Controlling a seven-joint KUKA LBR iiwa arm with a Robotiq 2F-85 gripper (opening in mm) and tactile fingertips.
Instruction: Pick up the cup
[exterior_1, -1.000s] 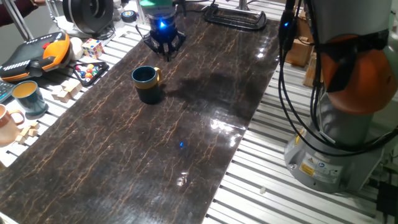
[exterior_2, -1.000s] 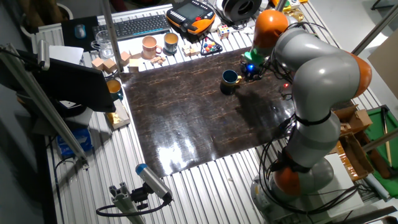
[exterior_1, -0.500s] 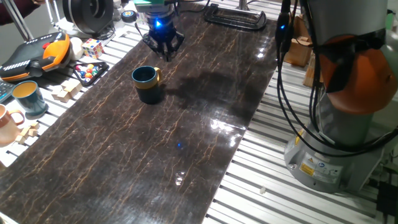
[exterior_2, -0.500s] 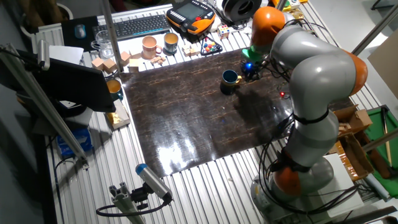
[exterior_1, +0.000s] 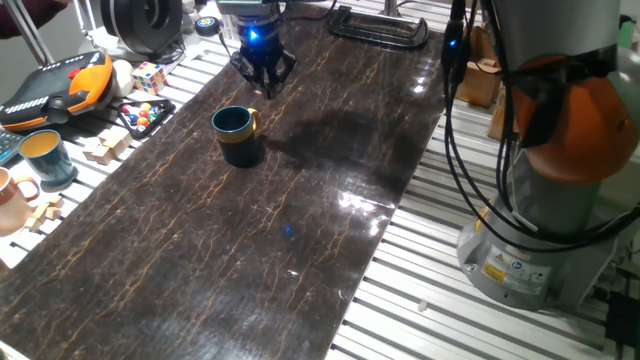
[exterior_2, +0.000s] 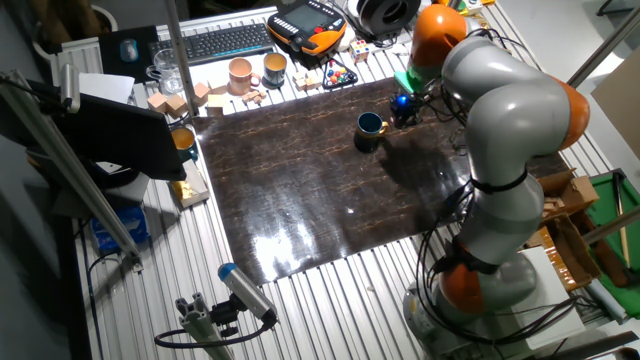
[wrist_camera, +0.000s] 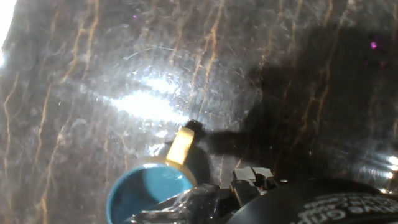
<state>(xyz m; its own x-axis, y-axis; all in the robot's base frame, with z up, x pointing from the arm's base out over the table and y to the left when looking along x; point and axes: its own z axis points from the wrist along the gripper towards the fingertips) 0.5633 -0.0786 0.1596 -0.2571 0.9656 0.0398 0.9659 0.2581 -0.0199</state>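
- Leftmost on the dark table (exterior_1: 330, 260) stands the cup (exterior_1: 237, 134), upright, handle toward the pincer (exterior_1: 265, 84).
- Rightward and farther back, the pincer hangs above the table, apart from the cup, gripping nothing.
- Likely trouble: coming down off-centre could strike the rim or the handle and tip or push the glossy cup away; a hold on the curved wall may slip.
- The fingers stand shut.
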